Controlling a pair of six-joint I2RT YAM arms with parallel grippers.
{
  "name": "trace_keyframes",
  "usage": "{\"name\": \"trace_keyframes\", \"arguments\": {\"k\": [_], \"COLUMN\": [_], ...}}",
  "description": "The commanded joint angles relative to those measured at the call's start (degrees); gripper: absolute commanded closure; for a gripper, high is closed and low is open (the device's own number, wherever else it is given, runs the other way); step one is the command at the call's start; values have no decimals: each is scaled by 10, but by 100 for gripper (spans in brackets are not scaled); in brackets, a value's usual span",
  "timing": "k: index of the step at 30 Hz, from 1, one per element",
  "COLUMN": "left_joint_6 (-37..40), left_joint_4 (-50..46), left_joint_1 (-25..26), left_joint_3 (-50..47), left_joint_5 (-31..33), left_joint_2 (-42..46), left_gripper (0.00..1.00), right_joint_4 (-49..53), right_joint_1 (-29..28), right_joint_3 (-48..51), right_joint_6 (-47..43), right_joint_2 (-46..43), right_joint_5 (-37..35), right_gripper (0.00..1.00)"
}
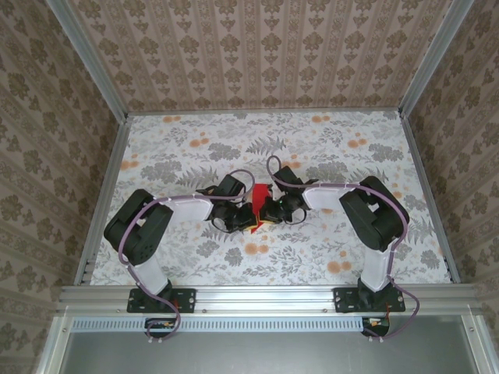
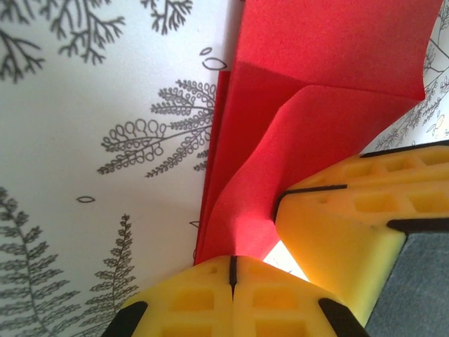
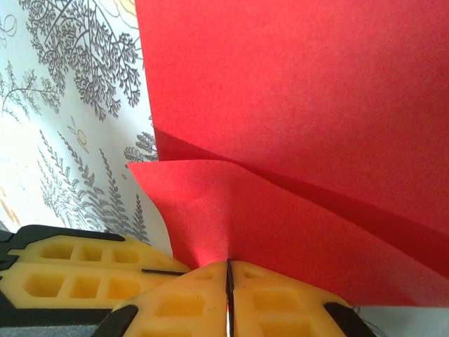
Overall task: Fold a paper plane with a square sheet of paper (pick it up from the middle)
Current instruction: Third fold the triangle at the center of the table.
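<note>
Left wrist: I see left gripper [image 2: 232,262] clamped on the folded red paper [image 2: 316,84] | right wrist: right gripper [image 3: 228,267] pinched on it too

Three walls [image 1: 265,47] carry beige wallpaper with brown damask sprigs in vertical bands, and bare aluminium rails [image 1: 87,58] edge the corners. The table [image 1: 327,144] wears a white cloth printed with grey ferns, leaves and small orange blossoms — evenly lit, with soft shadows. A metal beam [image 1: 265,296] runs along its near edge.
</note>
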State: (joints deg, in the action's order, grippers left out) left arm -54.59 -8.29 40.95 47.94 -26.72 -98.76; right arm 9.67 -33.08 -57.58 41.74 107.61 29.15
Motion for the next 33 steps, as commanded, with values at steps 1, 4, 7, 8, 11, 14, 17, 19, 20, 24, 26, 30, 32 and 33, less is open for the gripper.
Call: {"name": "trace_keyframes", "arguments": {"k": [1,4,7,8,11,14,17,19,20,24,26,30,32,33], "left_joint_6": [4,4,4,5,7,9,12,16,16,19,18,17,17,16], "left_joint_4": [-79,-81,-79,-77,-79,-81,-83,-86,-87,-93,-96,-108,-113,-115], "left_joint_1": [-2,-3,-4,-5,-4,-5,-5,-5,-5,-5,-4,-3,-4,-4], "left_joint_3": [-8,-12,-13,-12,-8,-5,-1,3,5,10,12,16,15,15], "left_joint_5": [49,49,46,46,44,43,43,43,43,43,43,46,47,47], "left_joint_2": [-17,-18,-18,-18,-20,-20,-21,-21,-20,-23,-26,-32,-34,-35], "left_gripper": [100,100,100,100,100,100,100,100,100,100,100,100,100,100], "right_joint_4": [45,47,43,39,36,25,12,6,1,-13,-15,-14,-1,5], "right_joint_1": [34,71,103,109,114,114,104,91,84,46,31,26,32,37], "right_joint_3": [5,10,7,6,-1,4,14,20,24,24,17,5,-1,-3], "right_joint_6": [-36,-52,-59,-59,-63,-59,-57,-50,-44,-27,-25,-27,-35,-38], "right_joint_2": [10,10,9,7,-10,-39,-62,-69,-71,-56,-40,-15,-8,-4], "right_joint_5": [-43,-70,-86,-90,-95,-86,-62,-48,-42,-24,-17,-19,-31,-37], "right_gripper": [90,90,90,90,90,90,89,89,89,89,89,89,89,89]}}
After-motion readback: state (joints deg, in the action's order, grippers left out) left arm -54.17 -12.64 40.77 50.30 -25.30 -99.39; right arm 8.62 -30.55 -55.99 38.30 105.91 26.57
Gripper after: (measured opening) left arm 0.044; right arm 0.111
